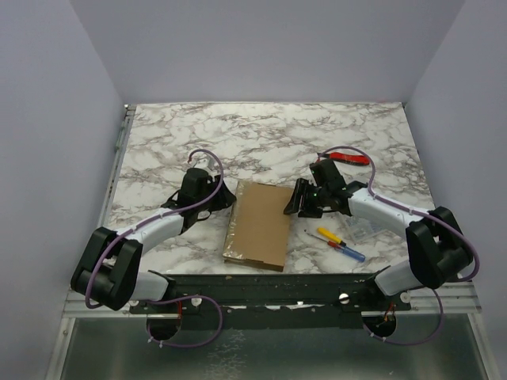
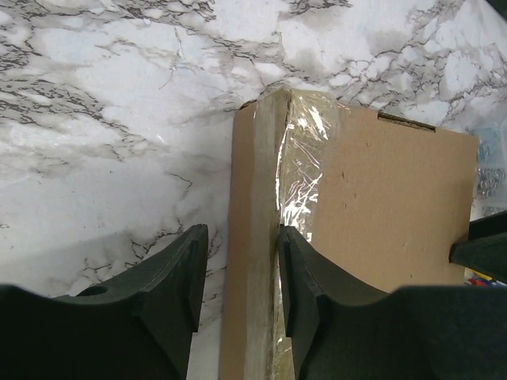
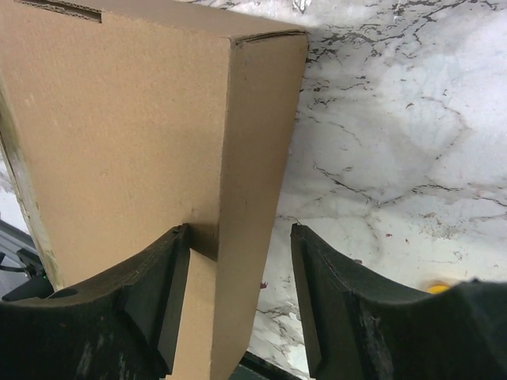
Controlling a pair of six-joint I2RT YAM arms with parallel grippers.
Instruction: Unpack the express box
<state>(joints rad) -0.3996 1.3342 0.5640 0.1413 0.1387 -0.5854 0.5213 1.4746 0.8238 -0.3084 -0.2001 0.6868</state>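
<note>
I'm seeing the express box (image 1: 257, 225) lying flat, lid closed, at the middle of the near edge of the bench (image 1: 261, 134). The left jaws are standing part open astride its left wall, the right jaws part open astride its right wall, neither clamping.

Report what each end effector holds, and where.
Nothing held: left end effector straddles the left side wall of the express box, right end effector the right wall, both open.
</note>
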